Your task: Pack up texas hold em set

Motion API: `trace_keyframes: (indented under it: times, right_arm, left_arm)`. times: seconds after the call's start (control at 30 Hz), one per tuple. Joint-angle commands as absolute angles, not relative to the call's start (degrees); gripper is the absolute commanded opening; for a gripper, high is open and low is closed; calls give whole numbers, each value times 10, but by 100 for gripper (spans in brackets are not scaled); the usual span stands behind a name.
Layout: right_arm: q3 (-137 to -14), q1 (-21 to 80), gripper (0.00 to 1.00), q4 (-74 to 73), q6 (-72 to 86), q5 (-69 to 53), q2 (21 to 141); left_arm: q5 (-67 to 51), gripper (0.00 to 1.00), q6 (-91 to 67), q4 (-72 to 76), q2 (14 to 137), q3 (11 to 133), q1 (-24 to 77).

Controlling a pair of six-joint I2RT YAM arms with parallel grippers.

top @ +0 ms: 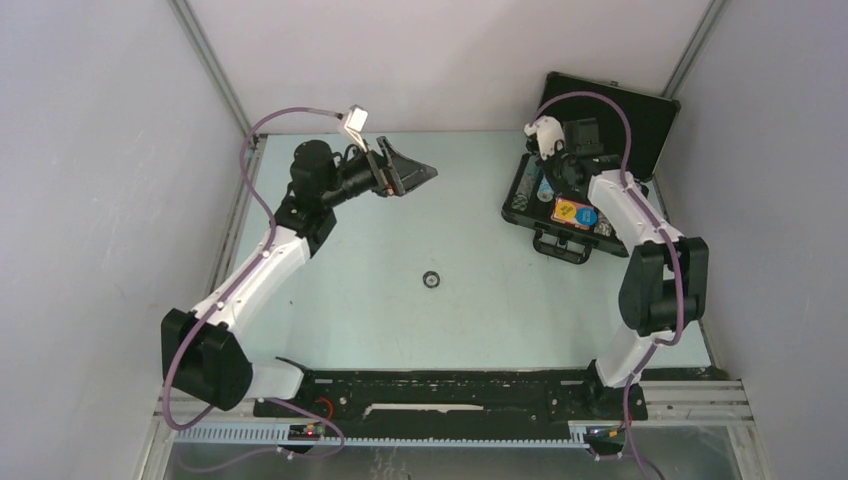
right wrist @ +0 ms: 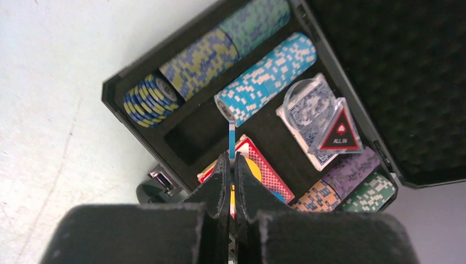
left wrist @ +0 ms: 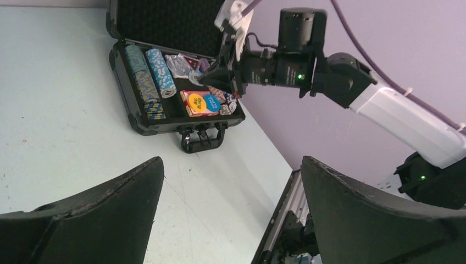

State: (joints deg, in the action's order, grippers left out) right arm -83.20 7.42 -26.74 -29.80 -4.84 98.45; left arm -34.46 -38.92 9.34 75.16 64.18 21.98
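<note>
Now, right tool (right wrist: 231, 160) clamped on chip (right wrist: 232, 135) (edge-on) over briefcase (right wrist: 395, 66), left tool (left wrist: 231, 165) apart.

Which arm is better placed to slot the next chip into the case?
Right. The right jaws are shut on a light-blue chip, on edge, over the open case near the light-blue row. The left jaws hang open and empty, across the table.

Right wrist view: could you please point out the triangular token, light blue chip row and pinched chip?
triangular token (right wrist: 340, 133), right wrist view, its centre.
light blue chip row (right wrist: 269, 77), right wrist view, mid-row.
pinched chip (right wrist: 232, 137), right wrist view, striped edge.
</note>
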Motion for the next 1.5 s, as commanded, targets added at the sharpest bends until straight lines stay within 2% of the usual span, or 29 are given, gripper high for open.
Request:
trace_keyframes:
  times: [0.0,0.23,0.87,1.07,1.47]
  right_arm:
    - [-861,80,0,-316,-357,-21,1019]
    - [-901,113,0,-334,-363,44,1078]
    - [-950,126,0,-358,-385,92,1162]
    - [-946,129,5,-349,-386,120,1169]
    - [-917,139,32,-318,-382,168,1161]
  left_arm:
    - [-383,100,-441,160,761,628,199]
    - [-355,100,-391,106,744,639,197]
    - [-366,100,-388,107,750,641,188]
    - [-376,100,-408,131,753,633,181]
    - [-401,100,-449,177,757,623,167]
